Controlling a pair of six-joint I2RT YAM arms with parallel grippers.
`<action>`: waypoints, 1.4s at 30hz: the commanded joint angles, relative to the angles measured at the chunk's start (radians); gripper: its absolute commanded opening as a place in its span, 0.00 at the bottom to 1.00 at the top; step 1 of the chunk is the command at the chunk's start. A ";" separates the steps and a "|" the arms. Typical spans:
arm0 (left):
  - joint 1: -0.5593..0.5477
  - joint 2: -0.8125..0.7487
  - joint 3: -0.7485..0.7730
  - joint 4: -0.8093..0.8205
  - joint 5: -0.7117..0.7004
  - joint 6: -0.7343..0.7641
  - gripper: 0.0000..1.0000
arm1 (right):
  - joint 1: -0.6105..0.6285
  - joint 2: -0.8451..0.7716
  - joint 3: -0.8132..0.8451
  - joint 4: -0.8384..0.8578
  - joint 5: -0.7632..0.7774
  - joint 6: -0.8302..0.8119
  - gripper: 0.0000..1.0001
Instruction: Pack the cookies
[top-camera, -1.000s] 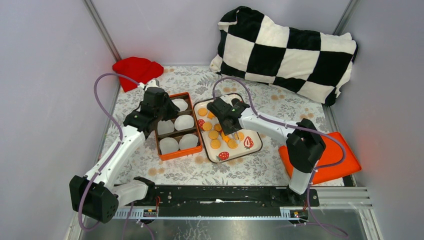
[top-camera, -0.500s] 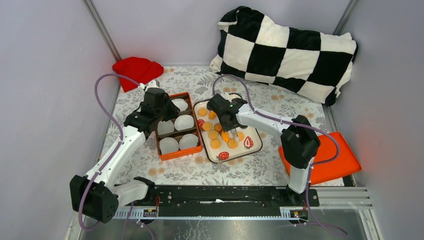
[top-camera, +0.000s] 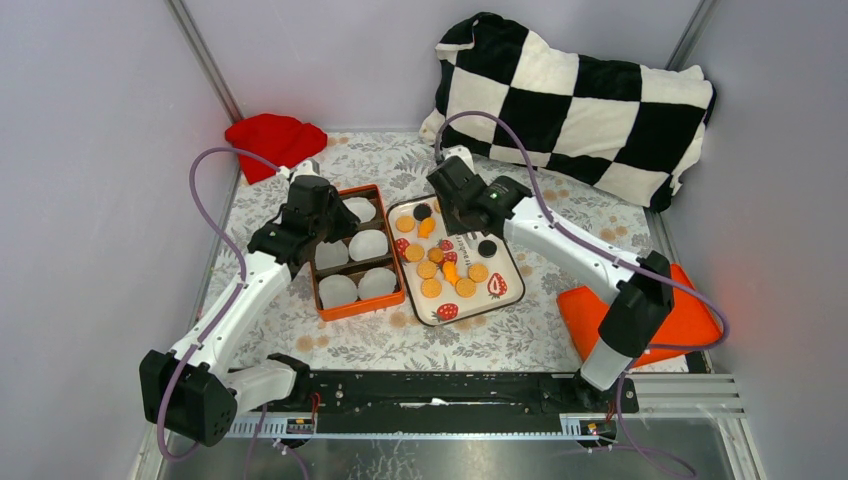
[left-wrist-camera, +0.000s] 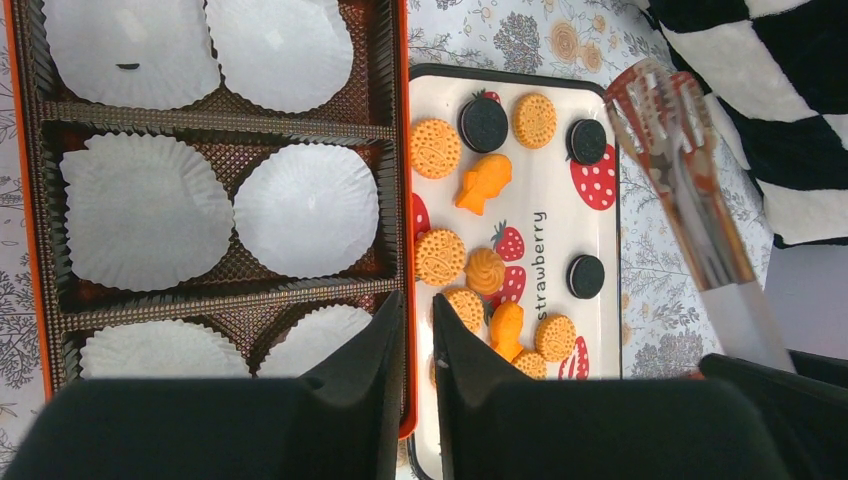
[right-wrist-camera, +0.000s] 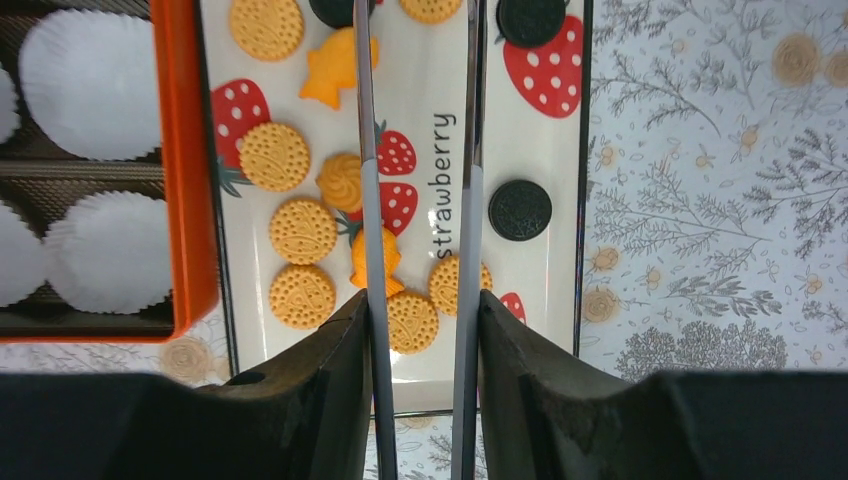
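On the desk (top-camera: 480, 345) the orange box (left-wrist-camera: 402, 150) sits just beside the strawberry tray (right-wrist-camera: 540, 150); its paper cups (left-wrist-camera: 145, 210) hold nothing and all the cookies (right-wrist-camera: 302, 230) lie on the tray, so we judge packing not yet begun. The overhead view hides the tool tips; the right wrist view shows the right end effector (right-wrist-camera: 420, 300) clamping tongs (right-wrist-camera: 365, 150) whose arms stand apart and empty above the tray, while the left wrist view shows the left end effector (left-wrist-camera: 418, 370) pressed nearly together, holding nothing.

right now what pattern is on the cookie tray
White tray with red strawberries; clearest from right wrist.
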 joint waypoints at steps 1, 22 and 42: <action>0.007 -0.016 0.028 0.013 -0.017 0.024 0.20 | -0.005 -0.030 0.057 -0.024 -0.014 -0.020 0.00; 0.006 -0.026 0.012 0.016 0.009 0.015 0.21 | -0.004 -0.059 -0.251 0.072 -0.105 0.042 0.21; 0.006 -0.022 -0.007 0.040 0.024 0.022 0.22 | -0.007 0.100 -0.164 0.088 0.028 0.080 0.59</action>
